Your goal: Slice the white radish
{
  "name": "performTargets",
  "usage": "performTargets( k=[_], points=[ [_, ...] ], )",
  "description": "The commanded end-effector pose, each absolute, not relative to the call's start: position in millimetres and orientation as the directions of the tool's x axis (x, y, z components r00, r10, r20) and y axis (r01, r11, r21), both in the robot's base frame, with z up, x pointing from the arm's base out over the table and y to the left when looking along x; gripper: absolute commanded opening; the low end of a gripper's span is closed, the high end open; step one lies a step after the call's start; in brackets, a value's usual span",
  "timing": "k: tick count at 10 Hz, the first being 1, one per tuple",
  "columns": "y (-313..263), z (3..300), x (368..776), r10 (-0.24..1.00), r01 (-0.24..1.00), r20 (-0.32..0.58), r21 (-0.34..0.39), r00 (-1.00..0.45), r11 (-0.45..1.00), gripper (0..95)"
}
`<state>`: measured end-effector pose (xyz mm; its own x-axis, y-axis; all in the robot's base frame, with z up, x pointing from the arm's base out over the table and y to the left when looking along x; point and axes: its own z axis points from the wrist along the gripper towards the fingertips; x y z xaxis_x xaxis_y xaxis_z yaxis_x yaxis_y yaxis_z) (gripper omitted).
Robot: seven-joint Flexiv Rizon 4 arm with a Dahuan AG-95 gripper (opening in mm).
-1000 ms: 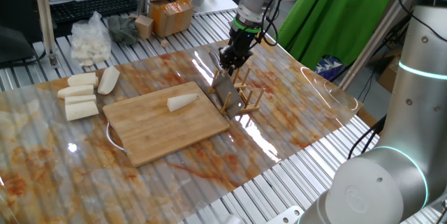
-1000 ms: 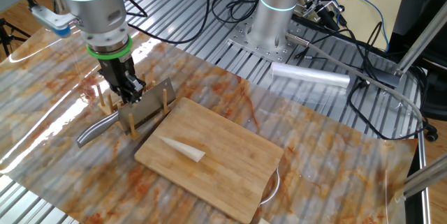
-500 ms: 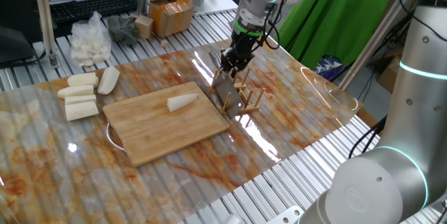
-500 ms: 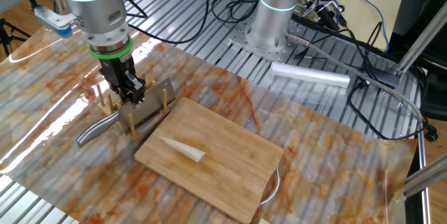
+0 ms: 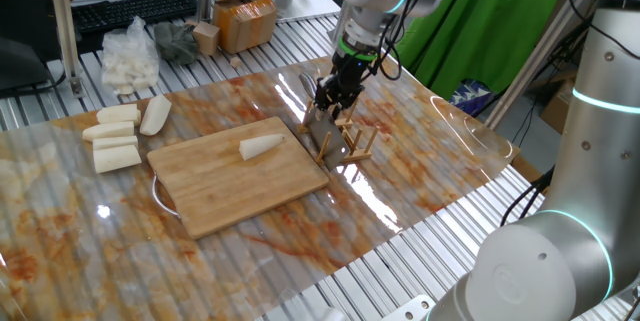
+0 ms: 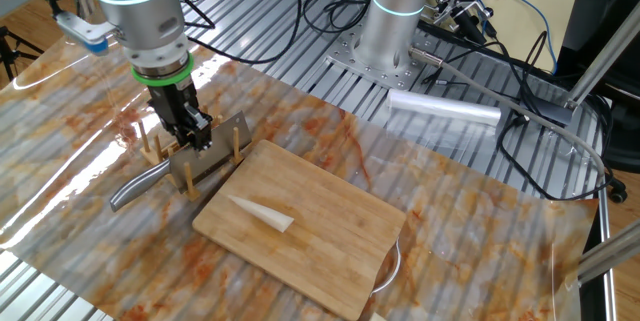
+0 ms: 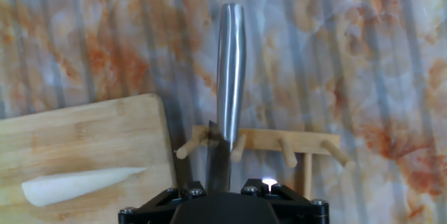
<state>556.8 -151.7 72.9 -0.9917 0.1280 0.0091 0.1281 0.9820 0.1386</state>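
Observation:
The white radish [image 5: 262, 146] lies whole on the wooden cutting board [image 5: 230, 189], pointed end toward the rack; it also shows in the other fixed view [image 6: 260, 214] and the hand view [image 7: 77, 182]. A steel knife [image 7: 230, 63] rests on edge in a small wooden peg rack [image 5: 355, 143], its handle [image 6: 135, 191] pointing away from the board. My gripper [image 5: 333, 96] is low over the rack [image 6: 190, 176], its jaws straddling the knife blade with a gap on each side [image 6: 195, 136]. In the hand view the blade runs between the gripper's [image 7: 220, 190] finger mounts.
Four blocky cream-white chunks [image 5: 115, 136] lie left of the board. A clear bag of white pieces [image 5: 130, 56], a cardboard box [image 5: 245, 21] and a keyboard [image 5: 130, 6] sit at the back. A second robot base [image 6: 395, 21] and a plastic roll [image 6: 445, 109] stand behind.
My gripper has shifted a little along the blade and slightly lower at the rack. The knife, rack and radish have not moved.

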Motion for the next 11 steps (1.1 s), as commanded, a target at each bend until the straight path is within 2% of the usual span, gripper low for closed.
performTargets(
  k=[1, 6, 11],
  points=[
    [-150.7, 66.1, 556.8, 0.127, 0.125, 0.002, 0.15, -0.992, 0.981, 38.0],
    [-149.6, 47.7, 554.6, 0.128, 0.123, -0.02, 0.169, -0.992, 0.978, 38.0],
    [-148.7, 42.6, 561.4, 0.132, 0.127, -0.02, 0.173, -0.991, 0.977, 38.0]
  ],
)
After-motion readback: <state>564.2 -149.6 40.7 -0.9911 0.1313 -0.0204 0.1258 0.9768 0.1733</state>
